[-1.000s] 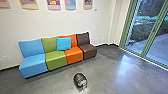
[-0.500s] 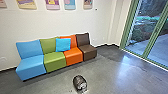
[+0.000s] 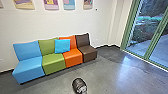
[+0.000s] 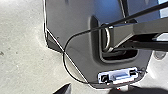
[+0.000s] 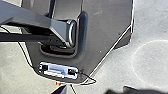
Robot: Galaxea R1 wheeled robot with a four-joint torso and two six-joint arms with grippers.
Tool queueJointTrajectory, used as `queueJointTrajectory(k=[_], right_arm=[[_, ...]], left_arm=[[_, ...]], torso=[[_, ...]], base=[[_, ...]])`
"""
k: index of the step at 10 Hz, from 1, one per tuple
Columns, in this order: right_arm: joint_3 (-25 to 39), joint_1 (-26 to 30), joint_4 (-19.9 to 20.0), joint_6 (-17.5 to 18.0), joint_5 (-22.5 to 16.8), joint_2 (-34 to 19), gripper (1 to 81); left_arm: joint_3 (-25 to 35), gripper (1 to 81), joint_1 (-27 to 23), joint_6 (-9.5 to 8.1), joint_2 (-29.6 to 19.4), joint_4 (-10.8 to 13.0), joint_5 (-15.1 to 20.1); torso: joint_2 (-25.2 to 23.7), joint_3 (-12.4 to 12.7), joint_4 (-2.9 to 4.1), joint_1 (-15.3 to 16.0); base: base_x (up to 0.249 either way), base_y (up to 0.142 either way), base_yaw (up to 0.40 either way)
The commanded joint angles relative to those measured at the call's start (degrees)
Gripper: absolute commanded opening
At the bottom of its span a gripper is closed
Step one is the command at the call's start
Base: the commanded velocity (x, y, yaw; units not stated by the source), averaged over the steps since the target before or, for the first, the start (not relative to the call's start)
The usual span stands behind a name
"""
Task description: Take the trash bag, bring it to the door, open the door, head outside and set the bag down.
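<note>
Ahead of the left gripper and right gripper — fingers apart or together, I cannot tell — lies one dark bag; beyond it, four seats, one cushion.

1. My wide, dark grey base plate has angled corners and a thin, bright edge line.
2. My jointed grey metal bar ends in a pale ring, above a rounded, raised dark rim.
3. I carry a whitish rectangular panel with black connectors.
4. A thin black cable loops across me.
5. A small orange spot marks my edge.
</note>
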Motion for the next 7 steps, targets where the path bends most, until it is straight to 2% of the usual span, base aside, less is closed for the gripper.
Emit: queueJointTrajectory(k=[1, 7], right_arm=[[0.1, 0.8, -0.5, -0.2, -3.7, -0.4, 81.1], [0.1, 0.8, -0.5, -0.2, -3.7, -0.4, 81.1]], left_arm=[[0.0, 81.1, -1.2, 0.46, -0.7, 0.0, 3.4], [-0.1, 81.1, -1.2, 0.46, -0.6, 0.3, 3.5]], torso=[[0.0, 0.0, 0.0, 0.0], [0.0, 0.0, 0.0, 0.0]], base=[[0.156, 0.073, 0.0], [0.156, 0.073, 0.0]])
